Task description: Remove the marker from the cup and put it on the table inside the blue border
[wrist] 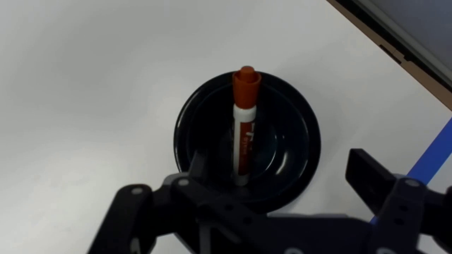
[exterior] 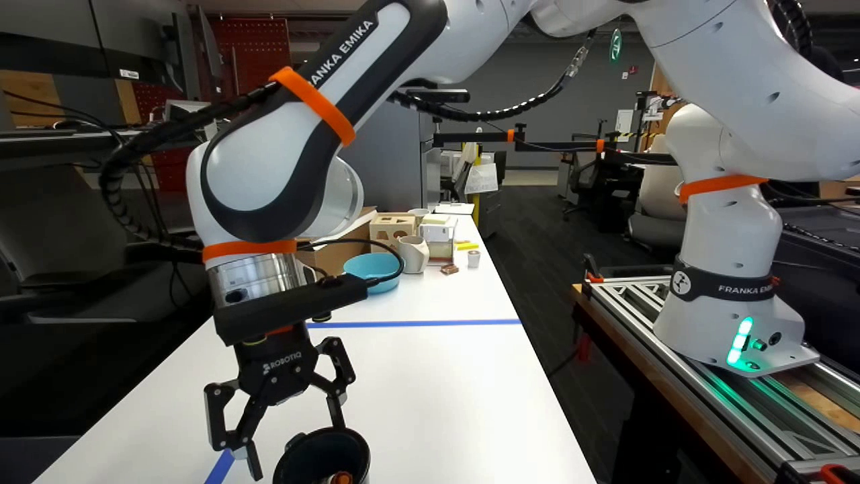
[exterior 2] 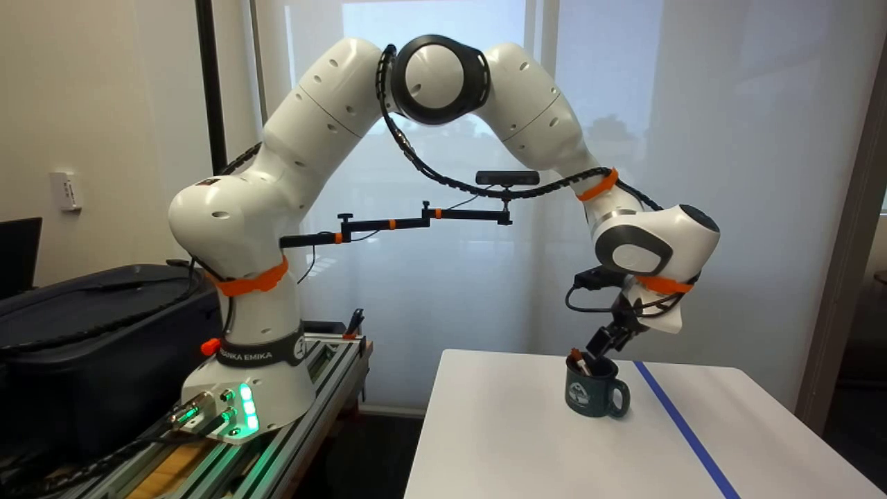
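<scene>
The dark cup (exterior: 319, 452) stands upright on the white table, its handle showing in an exterior view (exterior 2: 589, 398). The marker, white with a red-orange cap (wrist: 244, 134), leans inside the cup, cap end up at the rim. It also shows in both exterior views (exterior: 341, 478) (exterior 2: 578, 359). My gripper (exterior: 295, 444) is open and empty, tilted at the cup's rim. In the wrist view (wrist: 277, 164) one finger overlaps the cup's inside and the other is outside over the table. I cannot tell whether a finger touches the cup. The marker is not between the fingers.
Blue tape (exterior: 430, 324) crosses the table, also seen in an exterior view (exterior 2: 686, 430) and the wrist view (wrist: 432, 151). Beyond it stand a light-blue bowl (exterior: 373, 272), a pitcher (exterior: 413, 255) and a wooden box (exterior: 392, 230). The table edge (wrist: 416, 70) is near the cup.
</scene>
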Available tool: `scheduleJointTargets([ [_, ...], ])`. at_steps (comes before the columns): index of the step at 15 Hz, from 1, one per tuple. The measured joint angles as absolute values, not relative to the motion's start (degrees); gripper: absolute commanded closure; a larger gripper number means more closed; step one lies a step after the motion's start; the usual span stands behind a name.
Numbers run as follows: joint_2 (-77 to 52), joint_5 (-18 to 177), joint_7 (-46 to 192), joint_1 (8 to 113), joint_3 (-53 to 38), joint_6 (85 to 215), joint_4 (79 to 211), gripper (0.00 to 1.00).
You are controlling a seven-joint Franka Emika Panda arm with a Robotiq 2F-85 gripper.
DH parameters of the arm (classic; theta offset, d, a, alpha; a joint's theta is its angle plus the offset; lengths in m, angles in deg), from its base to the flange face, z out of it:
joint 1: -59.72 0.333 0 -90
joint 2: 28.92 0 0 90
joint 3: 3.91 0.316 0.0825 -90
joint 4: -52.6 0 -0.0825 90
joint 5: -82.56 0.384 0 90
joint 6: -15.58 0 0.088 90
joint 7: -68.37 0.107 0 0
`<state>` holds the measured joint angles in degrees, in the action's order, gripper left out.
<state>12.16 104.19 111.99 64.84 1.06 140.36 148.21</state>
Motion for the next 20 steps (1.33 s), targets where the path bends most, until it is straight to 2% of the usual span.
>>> scheduleJointTargets([
  [3,14.1,104.2,111.8,65.0,1.2,140.4,146.8,0.00],
  [4,14.6,104.2,111.8,65.1,1.2,140.4,146.4,0.06],
  [5,15.0,104.2,111.8,65.1,1.3,140.4,146.1,0.08],
  [6,15.4,104.2,111.8,65.2,1.4,140.4,145.7,0.20],
  [7,15.7,104.2,111.8,65.3,1.5,140.4,145.4,0.16],
  [8,15.9,104.2,111.8,65.3,1.7,140.4,145.2,0.17],
  [10,15.9,104.2,111.8,65.6,1.8,140.4,144.8,0.10],
  [13,15.9,104.2,111.8,66.0,1.9,140.4,144.0,0.06],
  [14,15.9,104.2,111.8,66.1,2.0,140.4,143.8,0.09],
  [17,15.8,104.4,111.8,66.1,2.0,140.4,143.6,0.12],
  [19,15.7,104.5,111.9,66.1,2.0,140.4,143.6,0.34],
  [20,15.7,104.5,111.9,66.1,2.0,140.4,143.6,0.27],
])
